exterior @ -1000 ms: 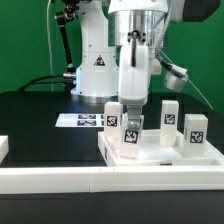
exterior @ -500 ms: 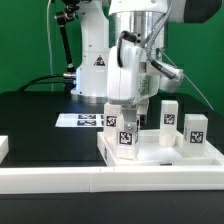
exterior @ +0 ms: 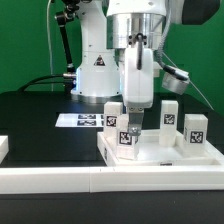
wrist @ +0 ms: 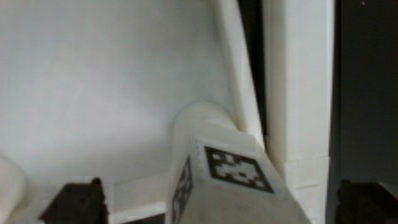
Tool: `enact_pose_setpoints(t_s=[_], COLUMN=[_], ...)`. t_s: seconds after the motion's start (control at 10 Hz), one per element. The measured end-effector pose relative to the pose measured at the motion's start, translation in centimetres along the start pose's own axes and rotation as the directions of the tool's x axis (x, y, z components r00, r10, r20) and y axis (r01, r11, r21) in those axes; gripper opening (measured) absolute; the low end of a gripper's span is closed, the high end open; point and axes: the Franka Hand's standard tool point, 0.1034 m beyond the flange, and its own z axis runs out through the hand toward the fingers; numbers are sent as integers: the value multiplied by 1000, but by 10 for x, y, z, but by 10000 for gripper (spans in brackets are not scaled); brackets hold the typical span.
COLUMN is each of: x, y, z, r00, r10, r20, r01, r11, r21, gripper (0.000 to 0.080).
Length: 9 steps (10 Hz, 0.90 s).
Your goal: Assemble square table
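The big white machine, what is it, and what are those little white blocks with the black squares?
It is a robot arm. At its end are two fingers for grabbing, and right now they stand open around one little leg without squeezing it. The legs are small white blocks with black-and-white stickers; four stand upright on the square tabletop, which lies on the black table. One picture is taken from a camera off to the side that sees everything. The other comes from a camera on the robot's wrist, looking down very close at a leg's sticker. The flat sheet of stickers behind just lies there.
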Motion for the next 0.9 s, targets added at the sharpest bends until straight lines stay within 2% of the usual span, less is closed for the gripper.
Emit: enact_pose_setpoints(t_s=[0.3, 0.5, 0.7, 0.8, 0.9], x=[-2, -1, 0, -1, -2], y=[0, 0, 0, 0, 0], z=[0, 0, 0, 0, 0], r00=[976, 926, 831, 809, 741], r10=[-218, -379, -557, -588, -672], r20=[0, 0, -1, 0, -2], r01=[218, 379, 557, 588, 672], r11=[976, 926, 831, 809, 741], r21=[-1, -1, -1, -1, -5], gripper=[649, 649, 649, 649, 649])
